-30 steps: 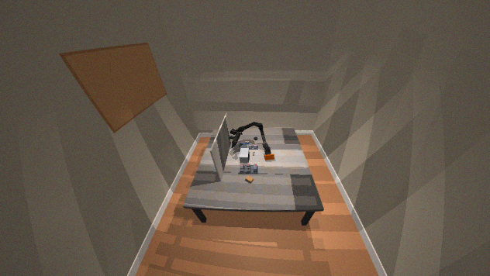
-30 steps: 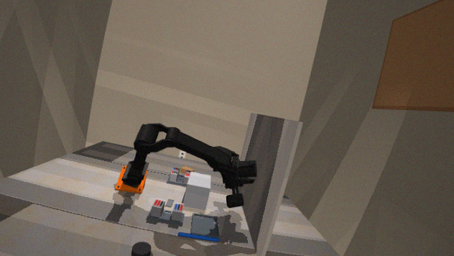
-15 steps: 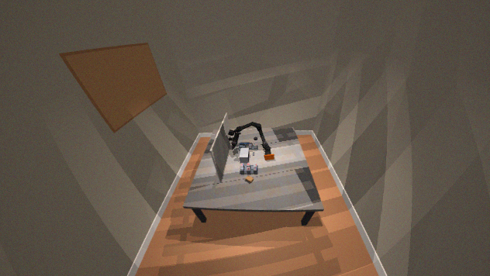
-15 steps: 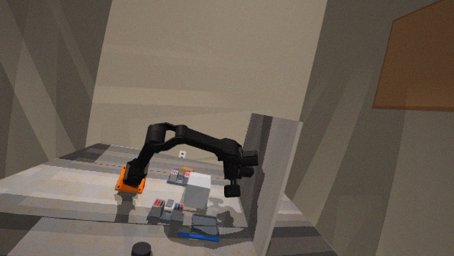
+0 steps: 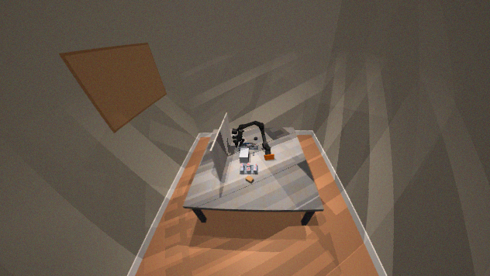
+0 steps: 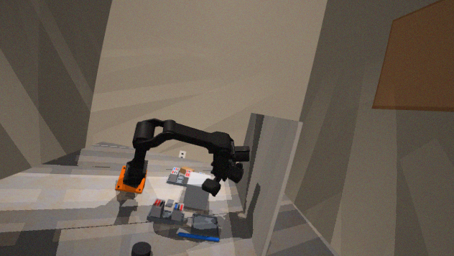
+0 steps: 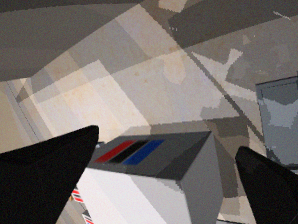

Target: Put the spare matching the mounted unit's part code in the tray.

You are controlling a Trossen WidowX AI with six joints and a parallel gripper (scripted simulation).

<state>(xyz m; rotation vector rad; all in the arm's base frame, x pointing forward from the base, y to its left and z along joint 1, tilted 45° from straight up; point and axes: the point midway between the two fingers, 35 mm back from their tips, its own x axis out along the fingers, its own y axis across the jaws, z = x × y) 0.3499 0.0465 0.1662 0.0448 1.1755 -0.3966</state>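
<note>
The mounted unit is a grey box with a white top (image 5: 244,154) (image 6: 197,198) (image 7: 137,197). Its dark back shows in the wrist view with a red, a black and a blue stripe (image 7: 146,152), left to right in that picture. My gripper (image 7: 169,143) (image 6: 223,181) is open and empty, above and behind the box. Striped spares stand on a near grey rack (image 6: 167,214) and a far rack (image 6: 174,180). The near rack's left spare (image 6: 156,209) shows red and dark stripes, its right spare (image 6: 177,212) blue and red; exact orders are too small to tell. The shallow grey tray (image 6: 204,224) (image 7: 280,122) appears empty.
A tall upright panel (image 5: 220,149) (image 6: 274,158) stands close beside the arm and box. A blue bar (image 6: 198,236) lies along the tray. A dark cylinder (image 6: 141,248) stands nearer the exterior camera. A small orange-brown block (image 5: 250,179) lies beyond the far rack.
</note>
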